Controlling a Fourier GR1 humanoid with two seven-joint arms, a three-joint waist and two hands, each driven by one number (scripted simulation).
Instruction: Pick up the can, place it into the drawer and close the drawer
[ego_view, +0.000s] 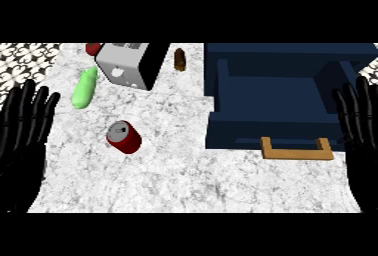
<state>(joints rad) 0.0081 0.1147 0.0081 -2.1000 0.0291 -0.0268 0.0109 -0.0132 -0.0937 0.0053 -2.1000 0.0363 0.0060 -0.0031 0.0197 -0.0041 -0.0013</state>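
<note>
A red can (123, 137) with a silver top stands upright on the white marble counter, left of the middle. To its right a dark blue drawer (221, 100) stands pulled open, with a wooden handle (296, 149) at its front. My left hand (22, 125) rests open at the left edge, fingers up, well left of the can. At the right edge my right hand (358, 120) rests open the same way, beside the drawer's right wall. Neither hand touches anything.
A grey toaster (125, 65) stands at the back left. A green cucumber-like thing (84, 88) lies left of it, and part of a red object (93, 48) shows behind it. A small brown bottle (179, 59) stands near the drawer's back left corner.
</note>
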